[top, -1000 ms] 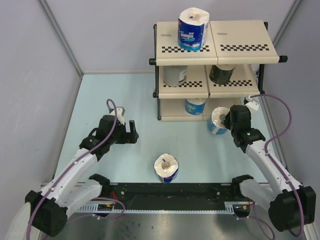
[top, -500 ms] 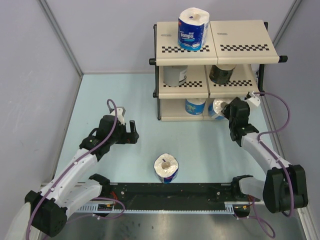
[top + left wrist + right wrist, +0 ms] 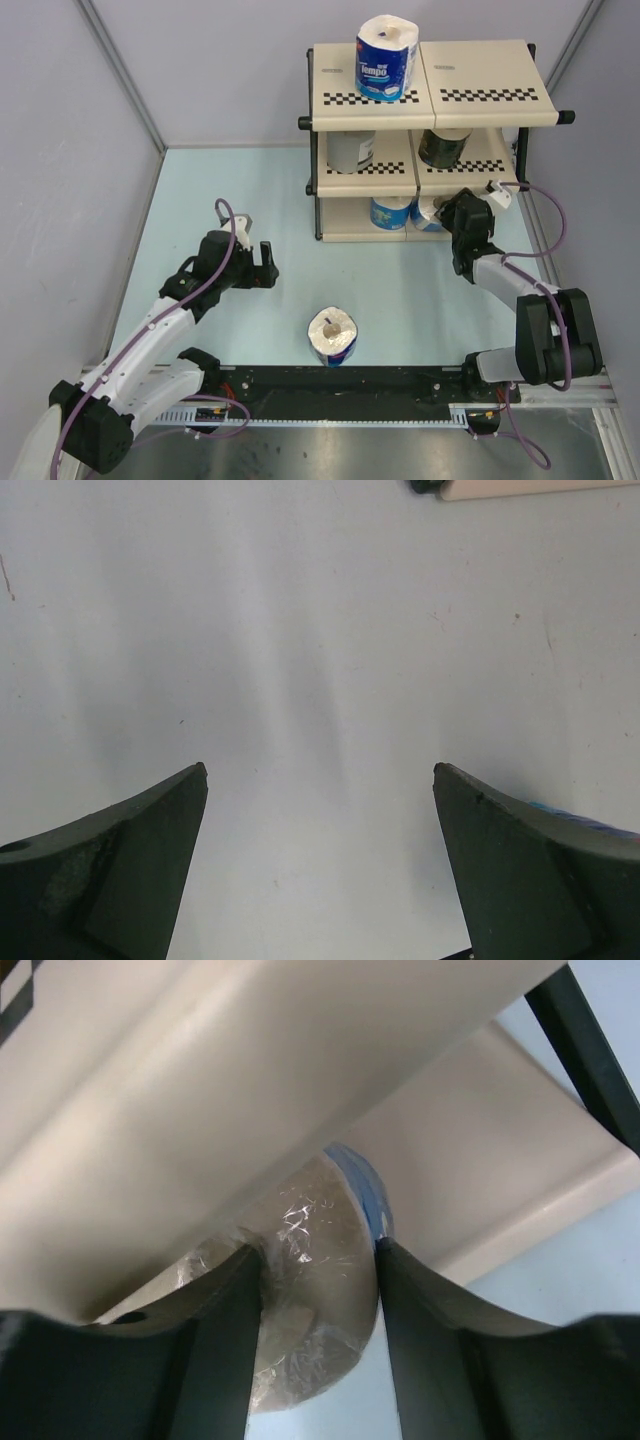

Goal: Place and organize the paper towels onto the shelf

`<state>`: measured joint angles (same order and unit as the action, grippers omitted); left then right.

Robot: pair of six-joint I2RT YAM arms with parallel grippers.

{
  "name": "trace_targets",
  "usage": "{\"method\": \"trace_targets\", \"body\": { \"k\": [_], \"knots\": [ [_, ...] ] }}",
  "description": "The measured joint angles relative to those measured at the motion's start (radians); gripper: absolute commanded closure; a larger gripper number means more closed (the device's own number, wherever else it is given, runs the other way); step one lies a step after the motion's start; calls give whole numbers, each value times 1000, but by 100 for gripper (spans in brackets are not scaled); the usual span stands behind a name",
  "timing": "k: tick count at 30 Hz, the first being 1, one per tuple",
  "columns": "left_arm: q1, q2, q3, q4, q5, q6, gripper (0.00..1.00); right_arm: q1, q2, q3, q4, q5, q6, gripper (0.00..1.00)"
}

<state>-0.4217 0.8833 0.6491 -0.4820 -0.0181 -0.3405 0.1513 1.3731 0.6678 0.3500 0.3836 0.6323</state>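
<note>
Honestly, only "Tempo" reads, on the top-shelf roll (image 3: 386, 58) at 1 o'clock; right jaws grasp a wrapped roll (image 3: 312, 1260), left jaws released.

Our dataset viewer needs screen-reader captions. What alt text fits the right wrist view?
The right gripper holds a plastic-wrapped toilet paper roll between its dark fingers, just under a beige shelf panel. A black frame post and pale blue table show at right.

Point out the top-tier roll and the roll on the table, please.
Top-tier roll (image 3: 385, 62): top external view, on its blue wrapper.
Table roll (image 3: 333, 342): top external view, on its side below the core.
</note>
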Motion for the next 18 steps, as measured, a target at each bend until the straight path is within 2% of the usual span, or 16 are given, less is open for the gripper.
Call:
{"method": "trace_targets", "body": {
  "k": [5,18],
  "knots": [
    [-3,4,0,0,0,0,0,-1,-13,-6,3,-23,-2,34],
    [-3,15,0,0,0,0,0,-9,-249,-60,-61,-115,-10,32]
  ]
}}
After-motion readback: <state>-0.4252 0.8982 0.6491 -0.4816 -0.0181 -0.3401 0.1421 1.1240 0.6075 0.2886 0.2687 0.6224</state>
